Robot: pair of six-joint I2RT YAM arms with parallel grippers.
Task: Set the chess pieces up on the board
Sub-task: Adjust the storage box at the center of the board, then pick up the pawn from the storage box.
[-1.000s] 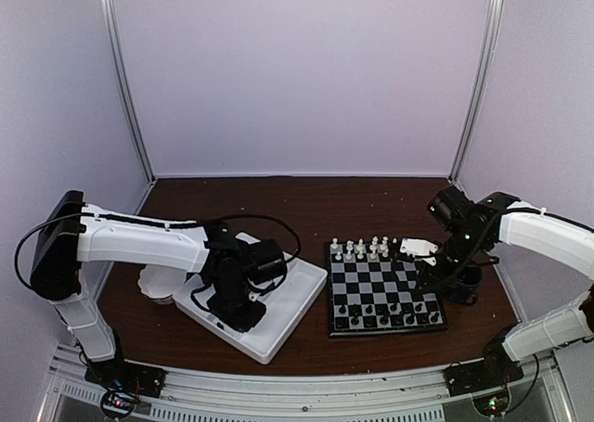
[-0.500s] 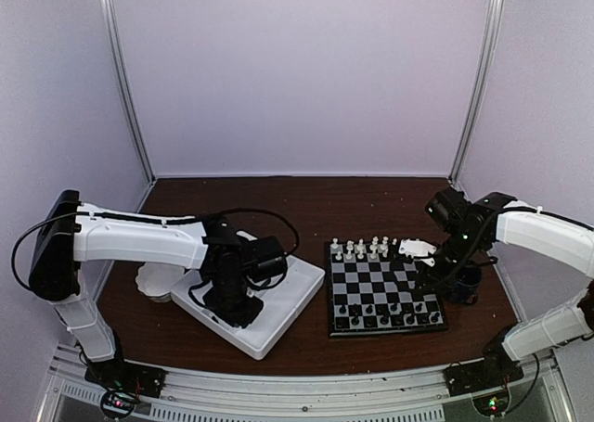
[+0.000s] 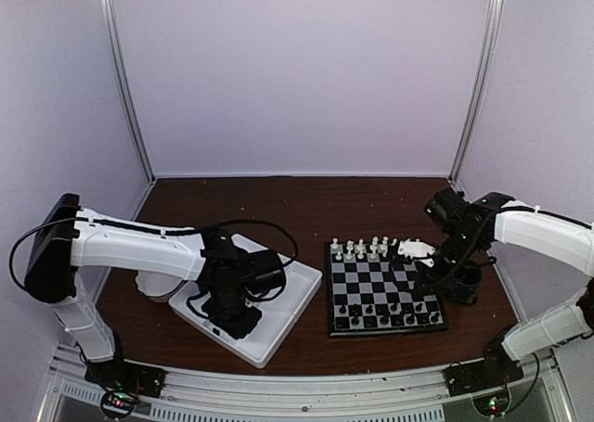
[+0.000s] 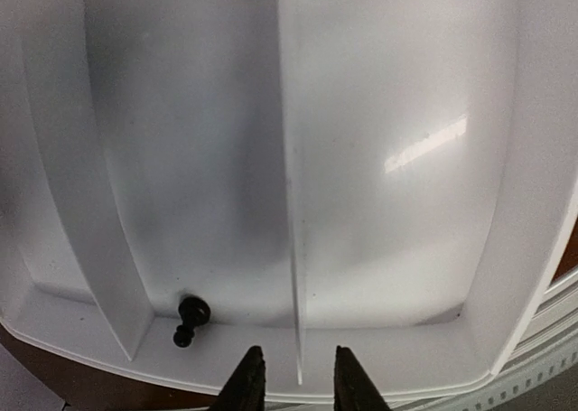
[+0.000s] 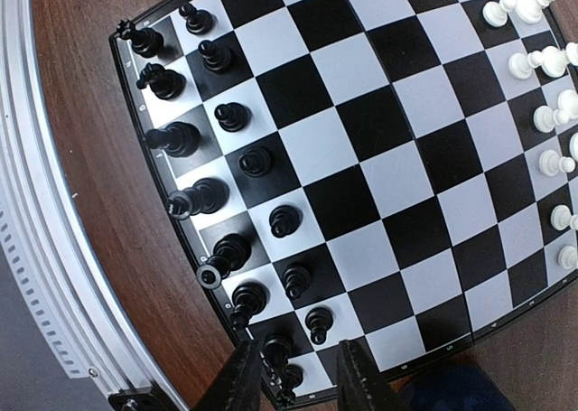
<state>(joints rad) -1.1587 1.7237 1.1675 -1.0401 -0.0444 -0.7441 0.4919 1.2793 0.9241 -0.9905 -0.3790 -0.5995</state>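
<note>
1. On your table (image 3: pixel 306 204), the tray (image 3: pixel 288 297) sits on the left and the board (image 3: pixel 382 287) on the right, close beside each other but apart.
2. You have a bowl (image 3: pixel 153 285) just left of the tray, partly under the left arm (image 3: pixel 139 246).
3. Chess pieces (image 3: pixel 385 313) stand in two rows along the board's near edge. More stand along its far edge, with bare squares between the two groups.
4. A lone piece (image 4: pixel 190 319) lies in the tray, in the compartment left of the divider (image 4: pixel 287 203), at the corner nearest the fingers.
5. Your left gripper (image 4: pixel 296 379) hangs over that divider, just right of the lone piece.
6. Your right gripper (image 5: pixel 293 375) hangs over the board's right edge.
</note>
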